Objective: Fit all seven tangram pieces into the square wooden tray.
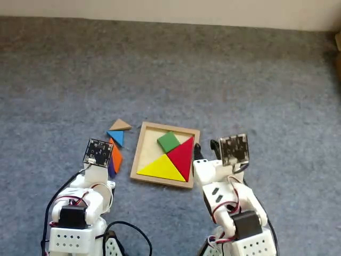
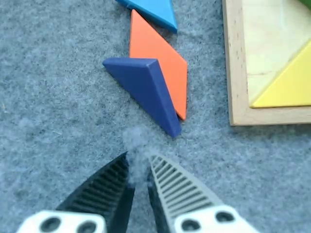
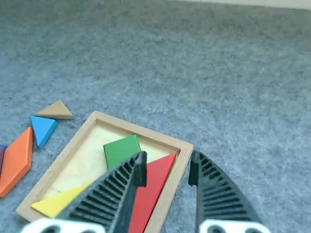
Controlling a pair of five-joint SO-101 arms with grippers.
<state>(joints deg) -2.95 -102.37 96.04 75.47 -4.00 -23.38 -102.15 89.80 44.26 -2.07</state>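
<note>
Presently on the grey carpet (image 1: 213, 80):
- Square wooden tray (image 1: 139, 154), centre. It holds a green square (image 1: 168, 142) at the far side, a red triangle (image 1: 182, 156) at the right and a yellow triangle (image 1: 159, 168) at the near side.
- Loose pieces left of the tray, far to near: tan triangle (image 1: 120, 125), light blue triangle (image 1: 115, 137), orange parallelogram (image 1: 116, 156), and dark blue triangle (image 2: 146, 90) touching the orange piece.
- Left end effector (image 2: 138, 162): narrow, fingers all but together, empty, on the near side of the dark blue triangle.
- Right end effector (image 3: 167, 167): moderately wide, empty, above the tray's right rim.

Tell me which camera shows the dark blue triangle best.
The left wrist view: the dark blue triangle shows whole, against the orange piece. The high view has a sliver beside an arm; the right wrist view, an edge.
</note>
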